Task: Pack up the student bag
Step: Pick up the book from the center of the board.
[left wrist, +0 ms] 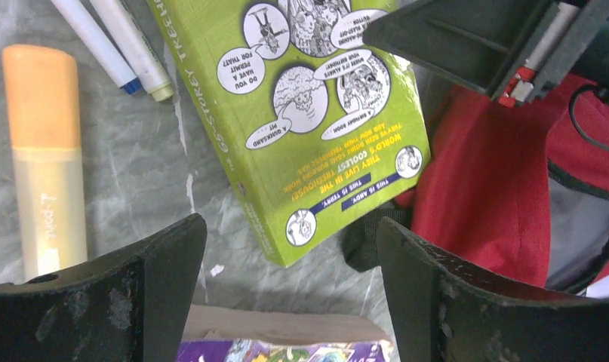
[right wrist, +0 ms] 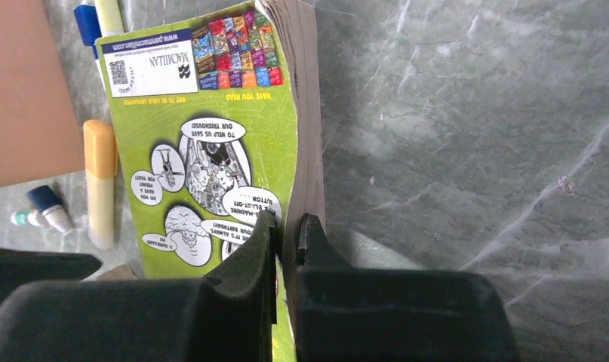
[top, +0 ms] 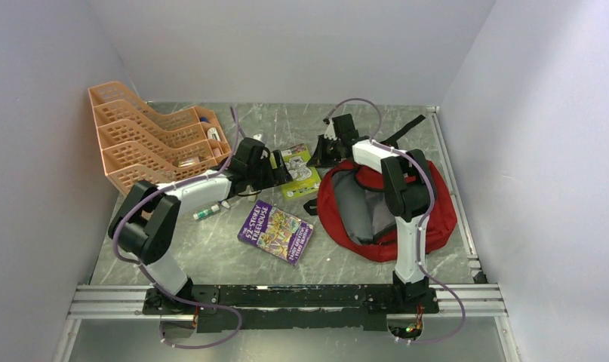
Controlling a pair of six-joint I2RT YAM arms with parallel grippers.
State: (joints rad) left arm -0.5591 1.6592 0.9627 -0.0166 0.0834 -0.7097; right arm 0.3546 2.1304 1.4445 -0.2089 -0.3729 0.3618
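1. The right tool (right wrist: 286, 226) has its jaws pinched narrow on the green book (right wrist: 203, 136) at its page edge.
2. The left tool (left wrist: 290, 230) hangs wide above that book's corner.
3. The student bag (top: 441, 215) lies open on the right of the surface (top: 210, 256), just beside the book.

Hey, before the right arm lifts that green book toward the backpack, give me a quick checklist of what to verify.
1. Right pincer shut on the green book: ok, it pinches one edge.
2. Grip firm enough for lifting: cannot tell, only that edge is held.
3. Left pincer open and empty: ok.
4. Red backpack mouth open: ok, grey lining shows.
5. Markers free of the book: cannot tell, they lie right beside it.
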